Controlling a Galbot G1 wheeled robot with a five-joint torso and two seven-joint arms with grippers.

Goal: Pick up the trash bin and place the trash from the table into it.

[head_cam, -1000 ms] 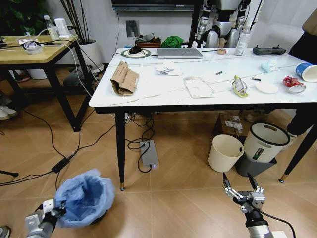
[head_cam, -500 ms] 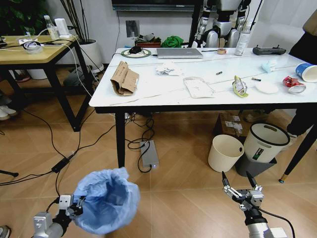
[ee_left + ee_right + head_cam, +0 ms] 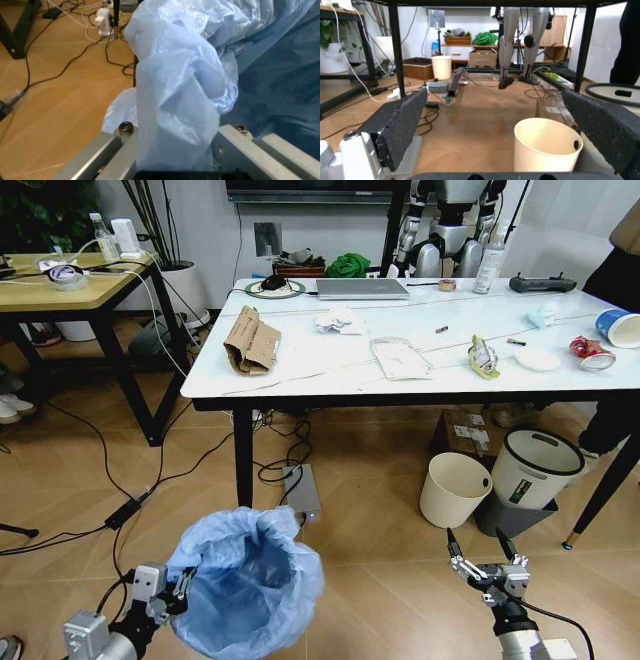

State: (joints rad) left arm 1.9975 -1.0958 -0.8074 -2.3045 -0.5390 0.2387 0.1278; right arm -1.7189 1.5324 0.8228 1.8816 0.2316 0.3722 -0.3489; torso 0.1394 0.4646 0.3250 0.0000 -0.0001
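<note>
Our left gripper (image 3: 172, 595) is clamped on the rim of the trash bin (image 3: 248, 590), a fold of its light-blue bag (image 3: 175, 112) pinched between the fingers, low at our left and well short of the table (image 3: 300, 365). Our right gripper (image 3: 485, 563) hangs spread and empty over the floor. We judge the pick-up in hand but no litter binned: the cardboard piece (image 3: 250, 338), crumpled paper (image 3: 340, 319), flat packet (image 3: 400, 357), yellowish wrapper (image 3: 484, 355), crushed red can (image 3: 588, 350) and paper cup (image 3: 620, 326) all lie on the tabletop. We can read no writing or brand on any of them.
</note>
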